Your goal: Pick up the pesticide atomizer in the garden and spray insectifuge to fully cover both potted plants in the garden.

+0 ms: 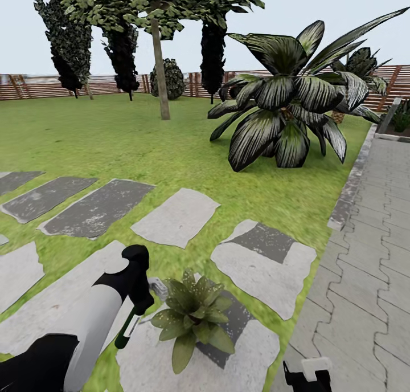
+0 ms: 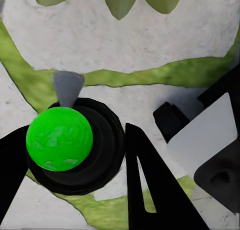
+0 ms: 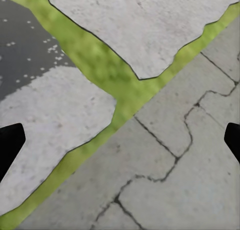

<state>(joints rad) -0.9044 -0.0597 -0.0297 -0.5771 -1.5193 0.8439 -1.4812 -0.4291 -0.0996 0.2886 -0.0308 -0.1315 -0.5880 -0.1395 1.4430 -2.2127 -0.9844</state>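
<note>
At the head view's lower left, the left pincer (image 1: 138, 312) grips the pesticide atomizer (image 1: 128, 326), nozzle toward one potted plant (image 1: 193, 318) already lightly speckled. The right pincer (image 1: 308, 375) hangs open, empty. Fuller coverage and the second plant apparently remain.

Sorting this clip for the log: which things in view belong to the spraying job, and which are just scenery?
Job:
- pesticide atomizer, held in the left gripper
- potted plant, white specks on its leaves
- right gripper, open, over paving

Scenery:
- striped-leaf palm
- stepping stones
- trees
- wooden fence
- paved path
</note>
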